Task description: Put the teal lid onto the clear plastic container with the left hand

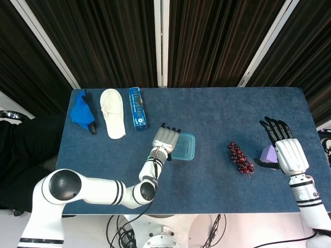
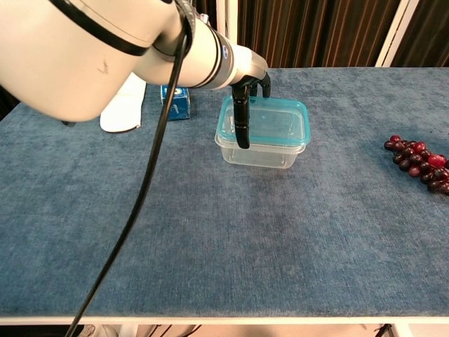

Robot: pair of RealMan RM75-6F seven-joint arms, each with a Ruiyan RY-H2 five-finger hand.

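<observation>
The teal lid lies flat on top of the clear plastic container, covering its opening; from the head view only the lid shows. My left hand is at the lid's left edge and grips it, thumb down the front and fingers over the back rim. My right hand is far to the right near the table's edge, fingers stretched out and apart, holding nothing.
A bunch of dark red grapes lies right of the container. A small purple object sits by the right hand's thumb. At the back left are a blue cloth, a white slipper and a blue box.
</observation>
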